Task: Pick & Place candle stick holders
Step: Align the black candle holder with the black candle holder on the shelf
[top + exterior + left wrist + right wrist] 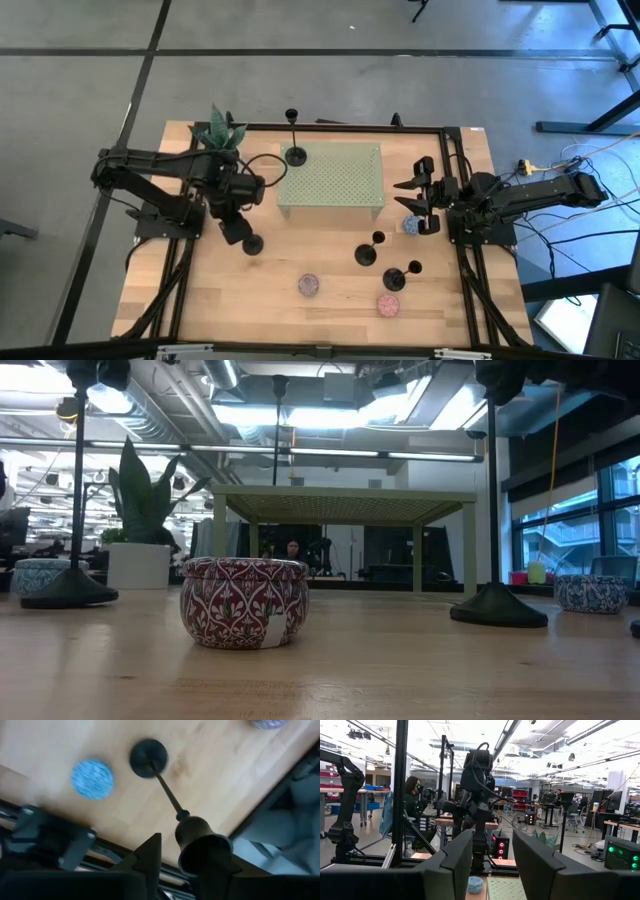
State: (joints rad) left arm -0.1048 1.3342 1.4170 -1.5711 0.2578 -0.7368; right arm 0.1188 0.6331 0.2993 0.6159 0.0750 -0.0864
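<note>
Four matte-black candle stick holders show. One (293, 155) stands on the green perforated stand (340, 175), at its far left corner. Two stand on the table, one (366, 255) right of the middle and one (395, 278) nearer the front. The fourth stands with its disc base (148, 757) on the table at front left. My left gripper (236, 228) points down over it, open. The holder's cup top (202, 845) is between the fingers, with a gap to one finger (150, 855). My right gripper (492, 865) is open and empty, held level at the table's right side (412, 195). My left gripper has the fourth holder's cup top (200, 837) between its fingers, coming from above. One finger stands clear of the cup. The cup hides the other finger, so I cannot tell whether it touches. The holder stands upright with its base on the table (68, 588).
A pink puck (308, 285) and another (388, 304) lie near the front edge. A blue puck (411, 226) lies below my right gripper, and another blue puck (92, 779) lies beside the fourth holder's base. A potted plant (218, 130) stands at the far left.
</note>
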